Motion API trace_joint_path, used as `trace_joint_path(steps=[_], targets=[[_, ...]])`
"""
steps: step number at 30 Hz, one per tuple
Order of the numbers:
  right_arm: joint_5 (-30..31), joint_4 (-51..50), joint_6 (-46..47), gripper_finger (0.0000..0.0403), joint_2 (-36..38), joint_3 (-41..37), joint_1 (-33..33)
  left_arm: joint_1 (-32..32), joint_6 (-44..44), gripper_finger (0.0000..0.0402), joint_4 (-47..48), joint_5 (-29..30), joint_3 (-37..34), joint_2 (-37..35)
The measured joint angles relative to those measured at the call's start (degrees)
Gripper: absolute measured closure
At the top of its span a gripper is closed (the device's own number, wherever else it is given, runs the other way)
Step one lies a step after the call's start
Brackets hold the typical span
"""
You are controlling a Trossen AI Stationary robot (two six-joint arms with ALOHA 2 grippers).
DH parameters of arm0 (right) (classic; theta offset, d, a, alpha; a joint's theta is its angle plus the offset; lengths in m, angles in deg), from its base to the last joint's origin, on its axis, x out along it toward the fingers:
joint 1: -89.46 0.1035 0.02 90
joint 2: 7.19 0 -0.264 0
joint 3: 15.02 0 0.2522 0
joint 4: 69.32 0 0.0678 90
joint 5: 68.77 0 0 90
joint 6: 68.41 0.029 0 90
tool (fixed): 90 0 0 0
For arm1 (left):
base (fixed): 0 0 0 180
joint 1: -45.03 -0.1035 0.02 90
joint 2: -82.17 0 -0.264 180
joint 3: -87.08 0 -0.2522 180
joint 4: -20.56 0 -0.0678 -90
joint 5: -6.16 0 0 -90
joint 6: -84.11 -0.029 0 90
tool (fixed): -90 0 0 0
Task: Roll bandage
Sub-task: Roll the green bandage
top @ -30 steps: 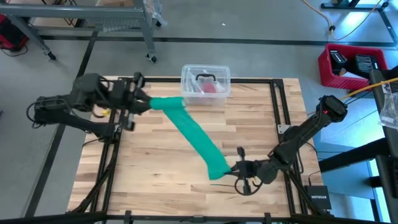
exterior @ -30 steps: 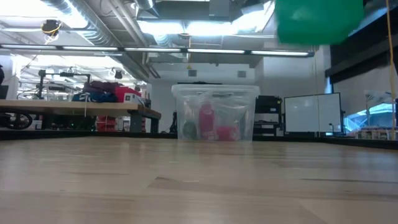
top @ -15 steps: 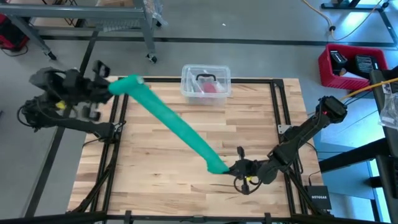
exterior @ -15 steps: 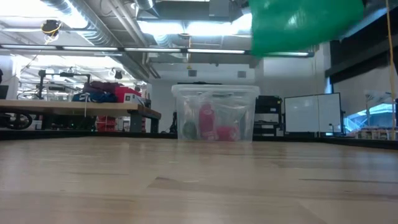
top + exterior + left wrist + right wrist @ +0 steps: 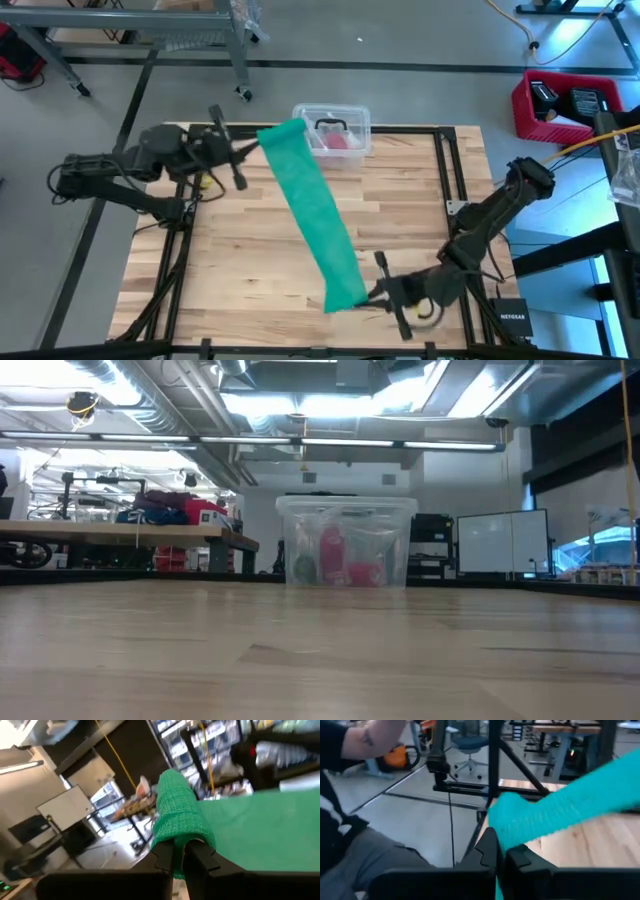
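At the tabletop's (image 5: 250, 250) near edge, the right end effector (image 5: 377, 291) was clenched on one end of the teal-green stretchy fabric bandage (image 5: 315, 220); its far end was pinched by the left end effector (image 5: 250, 150) (both grips thin). Uneven pulling could probably slip either end free.

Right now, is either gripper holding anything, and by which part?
Both hold the bandage by its ends: the left gripper pinches the end near the clear tub, the right gripper pinches the opposite end.
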Motion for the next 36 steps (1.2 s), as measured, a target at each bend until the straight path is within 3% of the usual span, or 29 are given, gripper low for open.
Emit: trace_joint_path(steps=[9, 20, 32, 36], targets=[[1.28, -17.57, -12.44, 0.0403, -8.82, 27.07, 4.56, -0.45, -3.65, 0.0384, 3.11, 0.67, -0.02, 4.24], [11.79, -30.2, -33.69, 0.0403, -19.67, 56.07, 7.39, 0.43, -3.25, 0.0393, 8.66, 0.48, 0.0, 9.38], [23.46, -30.01, -48.45, 0.0403, -20.99, 72.42, 2.51, 8.54, 1.21, 0.0393, 15.36, 0.08, 0.0, 16.39], [26.09, -25.9, -54.79, 0.0403, -19.39, 72.43, 1.22, 10.95, 3.74, 0.0393, 18.12, 0.11, 0.0, 17.6]])
